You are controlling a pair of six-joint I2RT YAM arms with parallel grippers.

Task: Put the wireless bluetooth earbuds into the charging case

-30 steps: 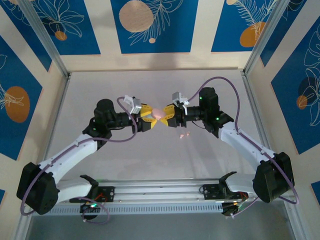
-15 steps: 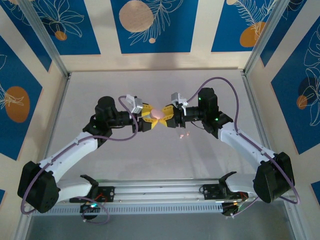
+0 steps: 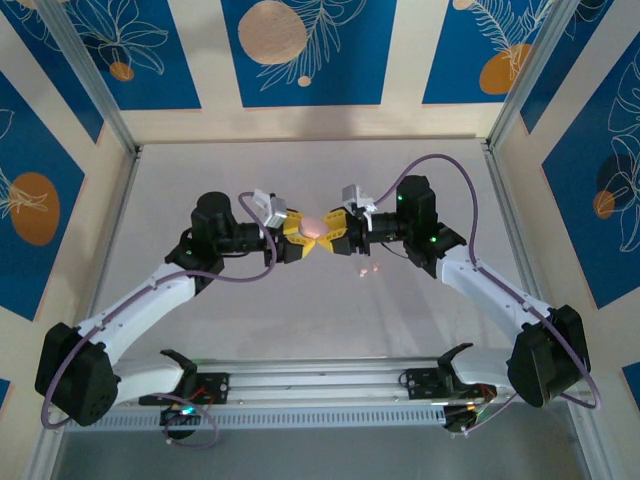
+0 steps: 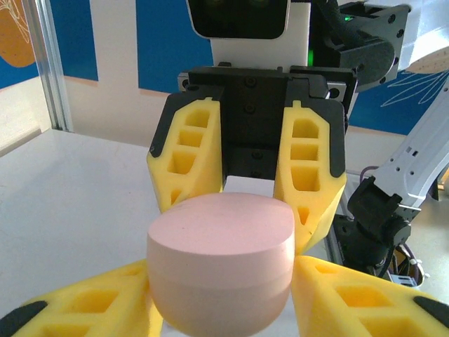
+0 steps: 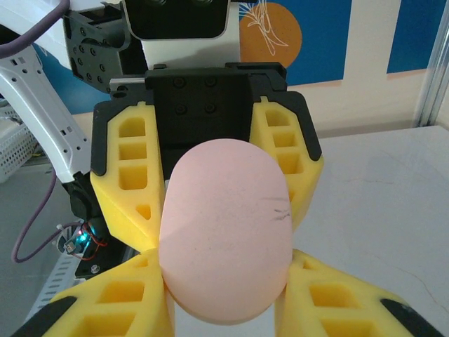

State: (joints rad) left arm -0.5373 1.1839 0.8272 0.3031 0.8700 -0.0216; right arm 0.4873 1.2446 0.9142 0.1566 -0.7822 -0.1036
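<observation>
Left hand [image 3: 302, 238] is closing around, and right hand [image 3: 335, 232] clamps, the smooth pink pebble-shaped charging case [image 3: 317, 226] above the pale counter [image 3: 300, 175]. We see it closed, while specks, probably tiny pink earbuds [image 3: 366, 269], lie uninserted below.

Bright, even, diffuse light from overhead. Shadows faint and soft-edged on pale surface [image 3: 330, 320], which has dull sheen. Top view sharp throughout. Wrist views: pink case [image 4: 220, 263] close up and crisp, matte, without glare; backdrop slightly soft. Blown-out white patch at upper right of left wrist view.
</observation>
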